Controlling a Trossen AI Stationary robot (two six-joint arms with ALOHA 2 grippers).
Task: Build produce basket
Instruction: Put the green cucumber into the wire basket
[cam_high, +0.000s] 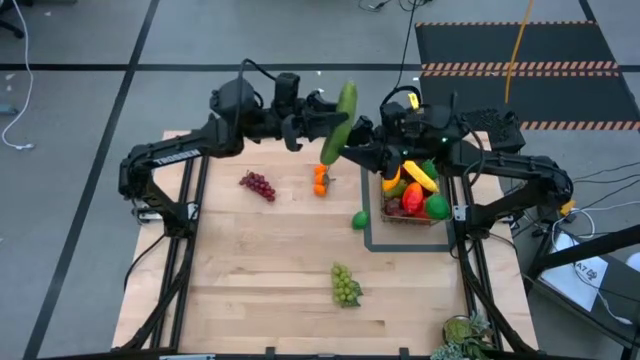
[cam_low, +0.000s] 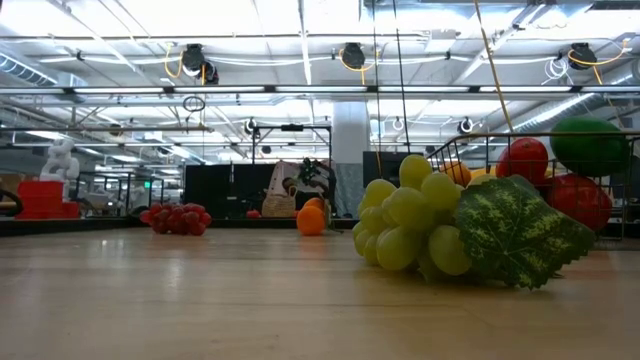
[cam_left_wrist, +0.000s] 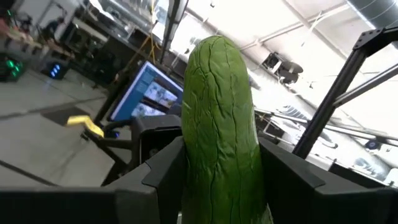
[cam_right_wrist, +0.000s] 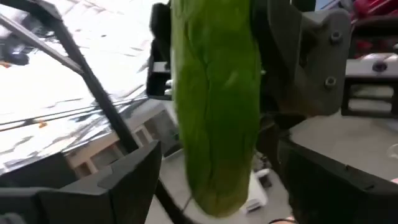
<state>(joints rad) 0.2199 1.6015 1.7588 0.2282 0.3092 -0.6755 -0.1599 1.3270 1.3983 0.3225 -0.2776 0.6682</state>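
A long green cucumber (cam_high: 340, 124) hangs high over the table's far middle, with my left gripper (cam_high: 316, 124) shut on it from the left. My right gripper (cam_right_wrist: 217, 186) is open; its fingers stand on either side of the cucumber (cam_right_wrist: 214, 106) with a gap on each side. The wire basket (cam_high: 447, 215) at the right holds a banana (cam_high: 418, 176), red fruit and green fruit. On the table lie purple grapes (cam_high: 258, 185), oranges (cam_high: 320, 180), a lime (cam_high: 359, 220) and green grapes (cam_high: 345, 285). My left gripper pinches the cucumber's two sides (cam_left_wrist: 217, 180), about mid-length, between its two fingers (cam_left_wrist: 163, 177). The fingers come from the table's left, slanting a little upward, and lie across the cucumber. The cucumber is tilted and lifted clear of the table.
A flat dark frame (cam_high: 372, 240) lies around the basket's near left corner. Leafy greens (cam_high: 465, 335) sit at the near right edge. In the low view the green grapes (cam_low: 420, 225) lie nearest, with the basket (cam_low: 445, 160) behind them.
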